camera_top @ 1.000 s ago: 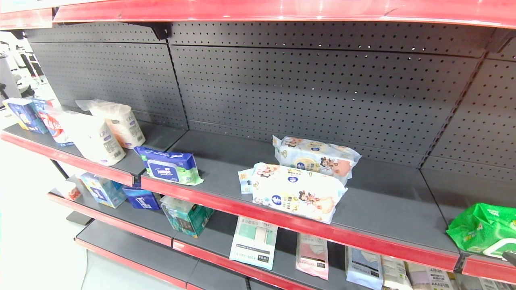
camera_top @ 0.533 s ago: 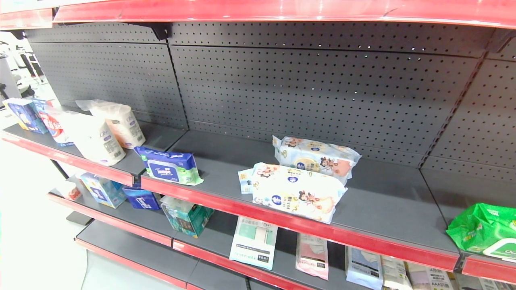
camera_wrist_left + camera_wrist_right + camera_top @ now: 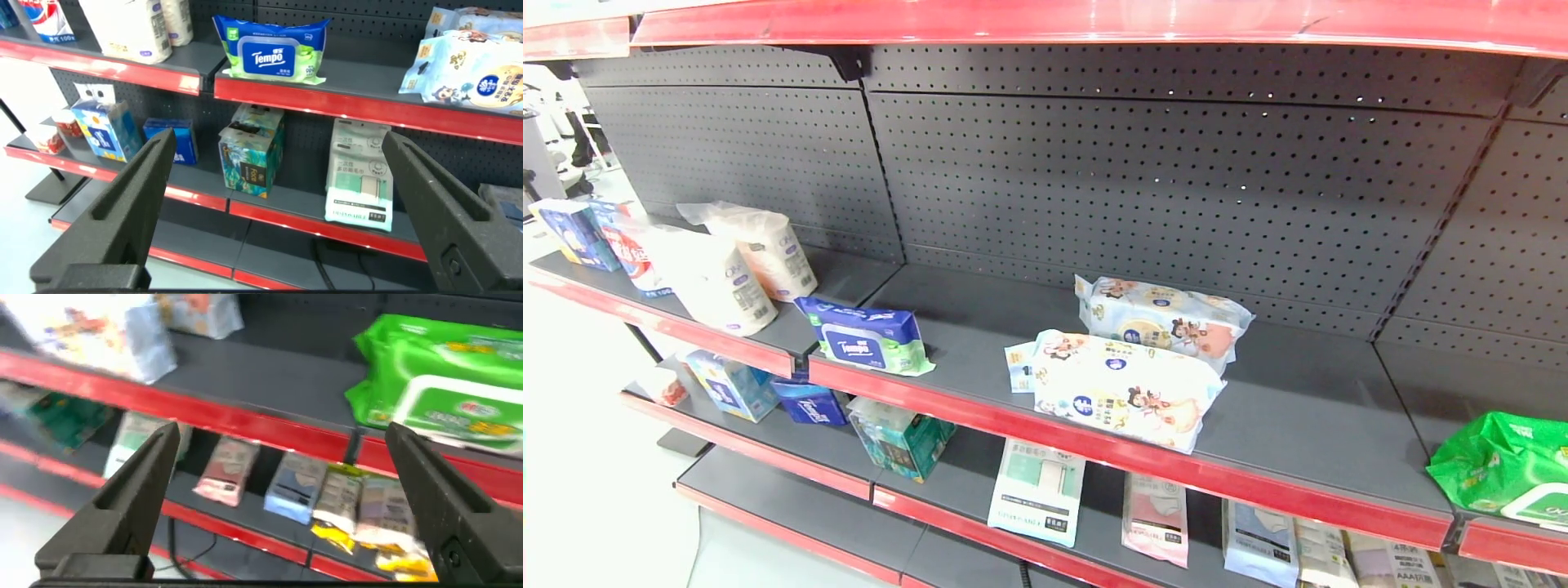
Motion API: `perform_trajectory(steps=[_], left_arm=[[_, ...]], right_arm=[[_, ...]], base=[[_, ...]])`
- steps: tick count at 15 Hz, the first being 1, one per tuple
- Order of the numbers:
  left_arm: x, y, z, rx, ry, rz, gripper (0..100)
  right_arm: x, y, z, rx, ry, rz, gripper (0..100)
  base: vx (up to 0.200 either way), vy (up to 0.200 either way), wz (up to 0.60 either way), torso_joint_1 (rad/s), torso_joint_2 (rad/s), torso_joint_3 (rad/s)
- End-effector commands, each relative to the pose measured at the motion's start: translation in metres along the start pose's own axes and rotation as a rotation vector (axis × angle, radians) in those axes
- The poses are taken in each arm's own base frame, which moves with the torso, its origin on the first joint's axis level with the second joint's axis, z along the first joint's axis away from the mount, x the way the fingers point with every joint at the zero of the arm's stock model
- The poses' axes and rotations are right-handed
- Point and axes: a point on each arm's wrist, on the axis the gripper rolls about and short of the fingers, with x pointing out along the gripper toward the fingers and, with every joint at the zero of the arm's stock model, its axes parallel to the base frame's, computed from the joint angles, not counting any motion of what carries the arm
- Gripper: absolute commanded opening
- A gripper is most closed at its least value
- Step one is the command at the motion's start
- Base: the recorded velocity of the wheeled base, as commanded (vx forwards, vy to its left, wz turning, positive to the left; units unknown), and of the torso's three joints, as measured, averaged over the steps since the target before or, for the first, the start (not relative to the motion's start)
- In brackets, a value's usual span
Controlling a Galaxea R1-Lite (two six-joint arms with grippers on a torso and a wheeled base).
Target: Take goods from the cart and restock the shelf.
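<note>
Red-lipped dark metal shelf [image 3: 1298, 425] runs across the head view, backed by a perforated panel [image 3: 1176, 180]. The left gripper [image 3: 278, 139] hangs in front of the lower tiers, jaws spread wide with nothing between them. The right gripper [image 3: 282, 429] hangs before the right end of the shelf, jaws also spread and empty.

The goods lie on the middle tier. Two wrapped paper-roll packs [image 3: 719, 278] stand at the left. Near the middle, a cartoon-printed wipe pack [image 3: 1123, 388] lies at the red lip, with a second cartoon pack [image 3: 1160, 318] just behind it. A green pack [image 3: 1494, 465] lies in the right bay near the front edge. A blue-and-green wipe pack [image 3: 870, 335] lies at the lip just right of the rolls. One tier down sit a dark green tissue box [image 3: 903, 437] and a pale flat packet [image 3: 1037, 490].
</note>
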Motion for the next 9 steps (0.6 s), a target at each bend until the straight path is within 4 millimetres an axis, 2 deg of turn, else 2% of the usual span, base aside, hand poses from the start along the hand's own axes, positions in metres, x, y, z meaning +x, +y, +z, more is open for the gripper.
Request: perform_trajectory(steps=[1,4,9], left_arm=[[0.0000,0.0000,0.0000,0.000,-0.001,0.000,100],[0.0000,0.0000,0.0000,0.000,-0.001,0.000,100],[0.0000,0.0000,0.0000,0.000,-0.001,0.000,100]], right_arm=[[0.0000,0.0011,-0.0002,0.012,-0.001,-0.070,100],[-0.0049,0.0007,-0.0019,0.008,-0.068,0.031,100],[-0.0064,-0.0001,-0.0029,0.009,-0.088,-0.024,100]], base=[[0.000,0.000,0.00,0.000,0.00,0.000],[0.000,0.000,0.00,0.000,0.00,0.000],[0.000,0.000,0.00,0.000,0.00,0.000]])
